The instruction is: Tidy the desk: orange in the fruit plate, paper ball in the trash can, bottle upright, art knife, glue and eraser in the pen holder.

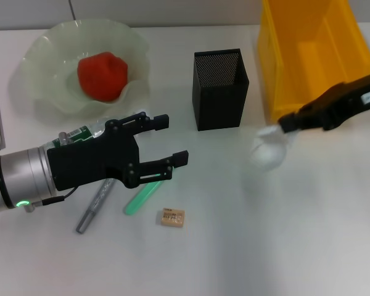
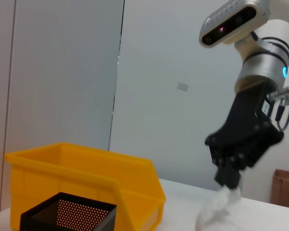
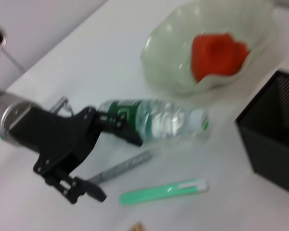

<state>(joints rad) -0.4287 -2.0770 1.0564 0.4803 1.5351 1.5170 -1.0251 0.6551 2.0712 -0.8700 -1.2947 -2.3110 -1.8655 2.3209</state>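
Your right gripper [image 1: 277, 128] is pinching the paper ball [image 1: 266, 150] by its upper edge only; most of the wad hangs below the fingertips, over the bare desk [image 1: 296, 234] and just short of the trash can [image 1: 314, 55]. With so thin a bite, a quick swing toward the bin could shake the wad loose, and it would land on the desk beside the bin's near wall, not inside. You also need enough height: the hanging part sits lower than the fingers, so it could catch on the yellow rim and be pulled free.

Your left gripper [image 1: 163, 140] is spread wide, holding nothing, hovering above the bottle [image 3: 154, 118], which lies on its side beneath the palm with its cap pointing toward the pen holder [image 1: 220, 89]. A round bottle on a smooth desk can roll away if one finger touches first. Partly under the gripper lie the green art knife [image 1: 145, 195] and a grey pen-shaped item [image 1: 95, 206], probably the glue; a low sweep could scatter them. The eraser [image 1: 172, 217] rests a little farther out from the fingers. The orange [image 1: 103, 75] already sits in the fruit plate [image 1: 37, 55], so nothing threatens it.
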